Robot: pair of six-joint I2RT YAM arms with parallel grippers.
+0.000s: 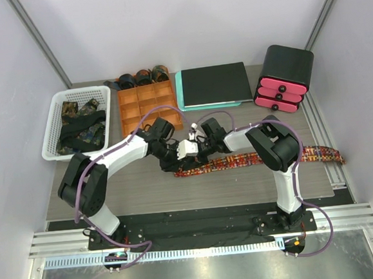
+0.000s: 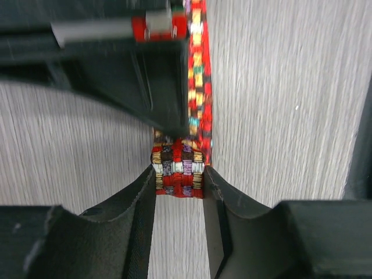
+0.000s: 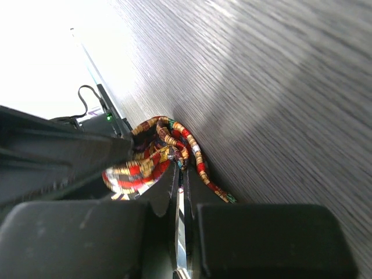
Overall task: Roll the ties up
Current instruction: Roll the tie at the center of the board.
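**Desk:** A grey wood-grain table (image 1: 242, 187) between white walls. Where is the checked tie (image 1: 317, 154)?

**Photographer:** It lies flat across the table's middle, its long axis running left to right. Its right end reaches the table's right edge. Its left end is turned into a small coil (image 2: 177, 171) in front of the arms.

**Desk:** And the left gripper (image 2: 178, 200)?

**Photographer:** It is closed to a narrow gap on that coil, with a finger against each side. The strip runs straight away from it.

**Desk:** The right gripper (image 3: 181, 183)?

**Photographer:** Its fingers are drawn almost together, with the tips at the looped fabric. Whether cloth is caught between them cannot be told.

**Desk:** Behind?

**Photographer:** There are dark ties (image 1: 79, 125) in a white basket (image 1: 50, 131), and dark rolls (image 1: 143, 77) at the rear of the orange tray (image 1: 146, 107).
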